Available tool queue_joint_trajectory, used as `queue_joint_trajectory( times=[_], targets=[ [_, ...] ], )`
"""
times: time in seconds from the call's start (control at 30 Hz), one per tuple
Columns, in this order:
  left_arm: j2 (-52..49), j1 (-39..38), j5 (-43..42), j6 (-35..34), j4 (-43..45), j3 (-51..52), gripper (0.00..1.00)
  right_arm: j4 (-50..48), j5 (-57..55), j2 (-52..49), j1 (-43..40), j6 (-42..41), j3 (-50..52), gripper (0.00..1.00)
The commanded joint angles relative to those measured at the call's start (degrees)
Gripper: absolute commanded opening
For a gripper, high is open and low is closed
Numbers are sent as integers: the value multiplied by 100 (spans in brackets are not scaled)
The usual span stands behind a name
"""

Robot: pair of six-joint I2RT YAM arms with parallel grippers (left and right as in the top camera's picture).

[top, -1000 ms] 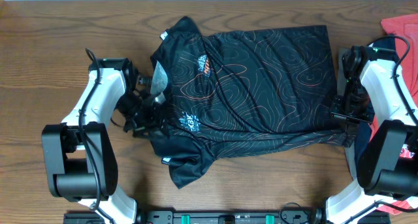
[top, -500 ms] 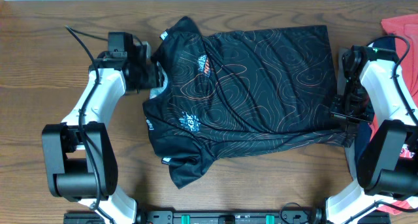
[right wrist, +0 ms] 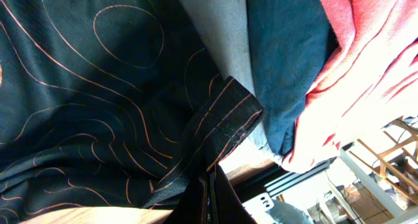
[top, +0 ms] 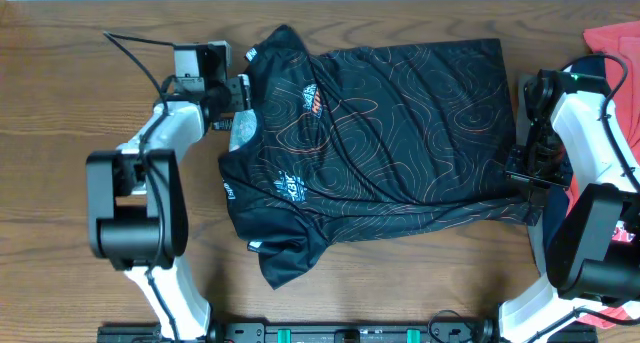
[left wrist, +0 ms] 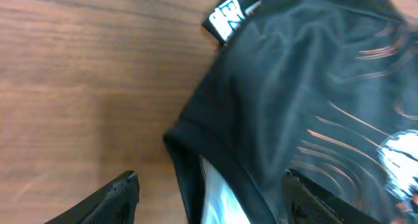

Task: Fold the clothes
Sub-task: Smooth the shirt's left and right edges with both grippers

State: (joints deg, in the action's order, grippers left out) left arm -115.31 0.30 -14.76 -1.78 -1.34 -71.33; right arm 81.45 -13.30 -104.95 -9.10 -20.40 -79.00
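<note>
Jersey (top: pixel 390 123) lies spread across the middle of the table (top: pixel 60 183), body mostly flat, lower sleeve bunched. I see no real fold yet, so I'd call it early, with sleeves and body folds all left to do. Left gripper (left wrist: pixel 215 201) is spread wide over the upper sleeve edge and holds nothing; right gripper (right wrist: pixel 208 196) is pinched tight on the hem corner, beside the spare clothes pile (right wrist: pixel 287 67).

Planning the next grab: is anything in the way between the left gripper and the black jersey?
Nothing visible does. The open left gripper already straddles a folded edge of the jersey; beside it is only the wooden table.
</note>
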Motion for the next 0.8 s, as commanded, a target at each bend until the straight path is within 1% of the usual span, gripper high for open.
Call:
queue_joint_trajectory(
  times=[0.0, 0.13, 0.17, 0.2, 0.23, 0.27, 0.3, 0.33, 0.37, 0.47, 0.6, 0.67, 0.77],
  targets=[
    [-212, -7, 48, 68, 361, -44, 71, -11, 2, 46, -68, -101, 4, 1],
    [-501, -42, 46, 63, 761, -59, 70, -28, 2, 46, -68, -101, 4, 1],
    [-573, -57, 46, 63, 807, -59, 69, -28, 2, 46, -68, -101, 4, 1],
    [-623, -68, 48, 63, 833, -59, 64, -28, 2, 46, -68, -101, 4, 1],
    [-662, -74, 48, 63, 835, -59, 58, -31, 2, 46, -68, -103, 4, 1],
    [-688, -76, 50, 66, 835, -59, 47, -39, 2, 46, -68, -103, 4, 1],
    [-704, -74, 50, 63, 833, -59, 30, -48, 2, 46, -68, -103, 4, 1],
    [-704, -68, 48, 63, 835, -59, 10, -55, 2, 46, -68, -103, 4, 1],
    [-682, -59, 46, 61, 833, -59, 6, -59, 2, 46, -68, -103, 4, 1],
    [-496, -7, 48, 63, 673, -83, 6, -92, 2, 46, -68, -103, 4, 1],
    [153, 249, 52, 61, 61, -120, 6, -111, 2, 46, -68, -103, 4, 1],
    [619, 472, 96, 61, -612, -120, 6, -111, 2, 46, -68, -103, 4, 1],
    [1021, 748, 474, -4, -1746, -118, 6, -111, 2, 46, -68, -101, 4, 1]
  ],
)
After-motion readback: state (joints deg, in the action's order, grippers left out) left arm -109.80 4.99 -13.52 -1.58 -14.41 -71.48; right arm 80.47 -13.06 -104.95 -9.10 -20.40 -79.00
